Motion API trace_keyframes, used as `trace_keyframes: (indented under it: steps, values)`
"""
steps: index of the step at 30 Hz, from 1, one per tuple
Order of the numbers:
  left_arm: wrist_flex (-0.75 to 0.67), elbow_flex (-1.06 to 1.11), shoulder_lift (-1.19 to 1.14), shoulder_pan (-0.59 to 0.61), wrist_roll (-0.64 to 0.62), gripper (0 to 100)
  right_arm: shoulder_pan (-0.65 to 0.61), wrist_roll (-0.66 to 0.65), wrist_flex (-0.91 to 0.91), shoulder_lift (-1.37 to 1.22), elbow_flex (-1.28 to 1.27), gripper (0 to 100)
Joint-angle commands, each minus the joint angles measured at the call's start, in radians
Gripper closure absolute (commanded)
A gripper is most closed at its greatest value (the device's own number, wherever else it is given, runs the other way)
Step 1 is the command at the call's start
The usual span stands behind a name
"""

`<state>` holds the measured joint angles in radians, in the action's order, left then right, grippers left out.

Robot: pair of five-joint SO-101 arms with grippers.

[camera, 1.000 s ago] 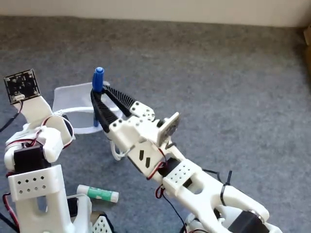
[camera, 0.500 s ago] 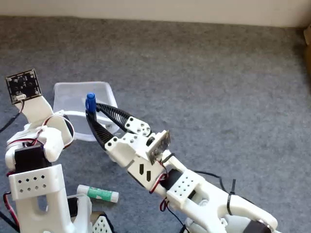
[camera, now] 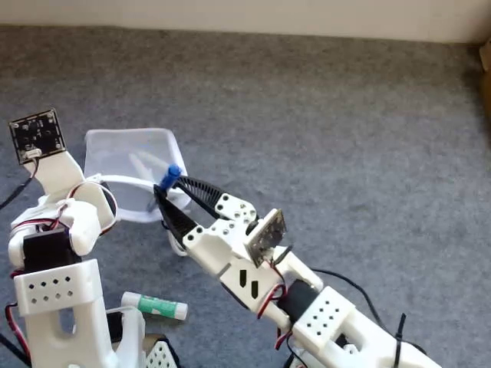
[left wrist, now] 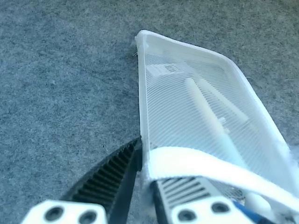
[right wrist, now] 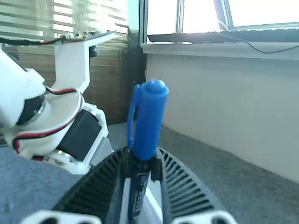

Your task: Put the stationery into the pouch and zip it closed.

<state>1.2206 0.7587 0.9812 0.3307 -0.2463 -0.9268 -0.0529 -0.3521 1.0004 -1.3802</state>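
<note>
Blue pen (right wrist: 147, 116) clamped in right hand (right wrist: 142, 161); left hand (left wrist: 145, 163) seemingly pinches mesh pouch (left wrist: 196, 107) rim

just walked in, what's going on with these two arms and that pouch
The left gripper is clamped on the rim of the white mesh pouch, holding its mouth open on the grey carpet. The right gripper grips a blue capped pen right at that opening. A couple of white pens already lie inside the pouch. A green and white glue stick lies on the carpet near the left arm's base, and the pouch is not yet zipped.
</note>
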Motion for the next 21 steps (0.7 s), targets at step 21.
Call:
trace_keyframes:
  steps: [21]
  values:
    - [-0.008, -0.008, 0.008, -0.015, 0.005, 99, -0.012, -0.19, -0.24, 0.01, -0.096, 99.3]
